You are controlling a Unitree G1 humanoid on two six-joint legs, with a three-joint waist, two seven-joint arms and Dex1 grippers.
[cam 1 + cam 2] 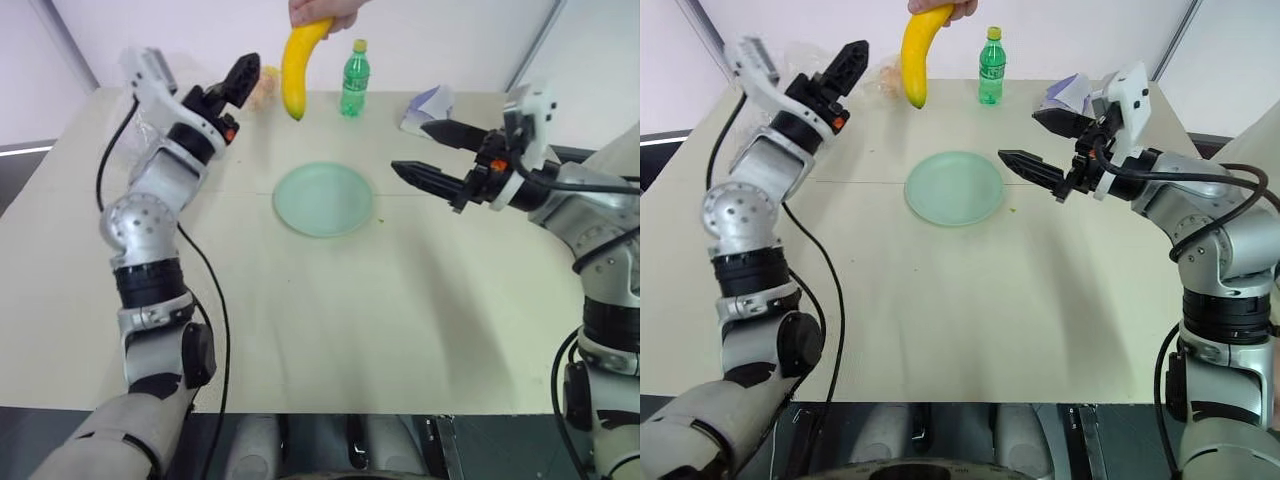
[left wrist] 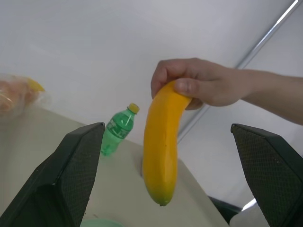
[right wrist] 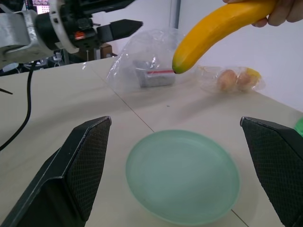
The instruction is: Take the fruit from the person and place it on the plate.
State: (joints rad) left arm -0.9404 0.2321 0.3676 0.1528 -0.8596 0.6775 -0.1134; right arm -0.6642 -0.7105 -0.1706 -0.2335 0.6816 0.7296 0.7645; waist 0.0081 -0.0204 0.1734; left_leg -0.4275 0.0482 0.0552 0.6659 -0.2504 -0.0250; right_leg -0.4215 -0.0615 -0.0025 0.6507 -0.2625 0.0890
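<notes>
A person's hand (image 1: 322, 12) reaches in at the top centre of the left eye view and pinches the upper end of a yellow banana (image 1: 297, 66), which hangs nearly upright above the far part of the cream table (image 1: 330, 320), its lower tip clear of the surface. The left gripper (image 1: 240, 78), in the upper left of that view, is raised just to the left of the banana with its two black fingers spread wide; in the left wrist view the fruit hangs between the two pads, touching neither. The pale mint-green plate (image 1: 323, 199) lies flat at the centre of the frame, below the banana and bare. The right gripper (image 1: 436, 156), at middle right, points toward the plate from its right side, its fingers also well apart and holding nothing. A green plastic bottle (image 1: 355, 79) with a yellow cap stands upright at the top of the frame, just right of the banana. Behind the left gripper, a clear plastic bag of small orange fruits (image 3: 236, 80) rests on the table, with another clear bag (image 3: 144, 71) near it. A crumpled white paper item (image 1: 428, 106) sits at the upper right, beyond the right gripper.
</notes>
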